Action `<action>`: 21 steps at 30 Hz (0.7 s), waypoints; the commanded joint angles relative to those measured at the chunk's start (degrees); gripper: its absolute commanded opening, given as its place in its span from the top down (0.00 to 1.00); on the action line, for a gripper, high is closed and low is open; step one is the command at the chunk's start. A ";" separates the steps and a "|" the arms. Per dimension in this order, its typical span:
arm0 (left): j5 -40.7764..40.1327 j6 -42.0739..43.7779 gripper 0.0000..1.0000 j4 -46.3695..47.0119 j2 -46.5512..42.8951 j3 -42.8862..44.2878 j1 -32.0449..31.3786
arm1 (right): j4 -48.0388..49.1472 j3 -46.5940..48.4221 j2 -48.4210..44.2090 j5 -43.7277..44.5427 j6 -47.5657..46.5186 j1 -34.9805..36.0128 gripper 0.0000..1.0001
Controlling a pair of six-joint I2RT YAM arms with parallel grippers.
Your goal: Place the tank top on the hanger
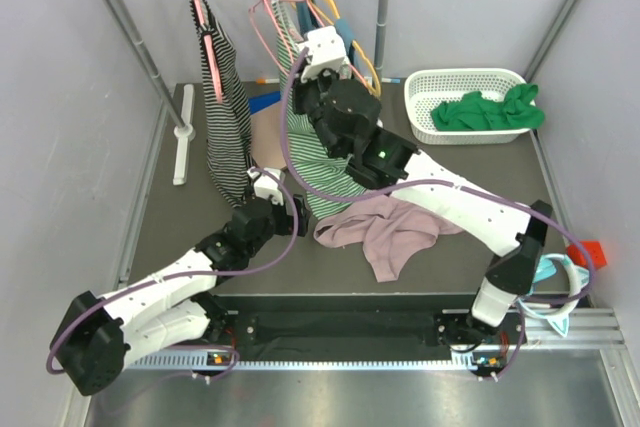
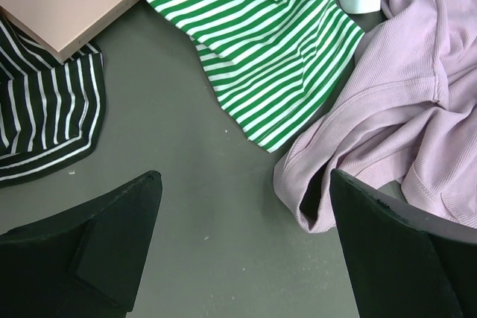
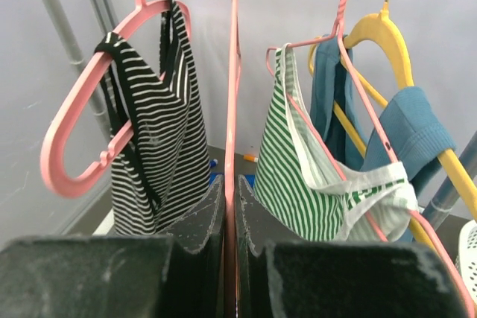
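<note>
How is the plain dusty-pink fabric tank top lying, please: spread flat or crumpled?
Crumpled: the dusty-pink tank top lies bunched in folds on the dark table.

No readable text, brand or number anywhere. Only candidate: green print on the white band [image 3: 376,193] of the green-and-white striped top [image 3: 298,176], right wrist view, too blurred to make out letters.

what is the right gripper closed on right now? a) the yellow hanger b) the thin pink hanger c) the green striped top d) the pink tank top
b: in the right wrist view the right gripper is pinched shut on the bar of the thin pink hanger, while the tank top lies loose on the table.
</note>
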 commanded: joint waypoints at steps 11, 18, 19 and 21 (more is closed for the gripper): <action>1.20 1.28 0.02 2.52 -2.60 -0.88 0.12 | 8.36 -25.90 -24.45 -0.20 2.68 4.92 1.00; 8.57 4.44 0.04 6.12 -2.95 -2.20 0.12 | 0.98 -42.27 -42.45 2.08 6.99 13.86 1.00; 10.07 4.80 0.05 6.82 -2.95 -2.38 0.03 | -1.73 -44.89 -44.40 2.70 8.65 15.02 1.00; 13.85 5.76 0.05 9.63 -2.87 -3.17 0.03 | -5.87 -46.93 -49.92 3.06 11.12 17.21 1.00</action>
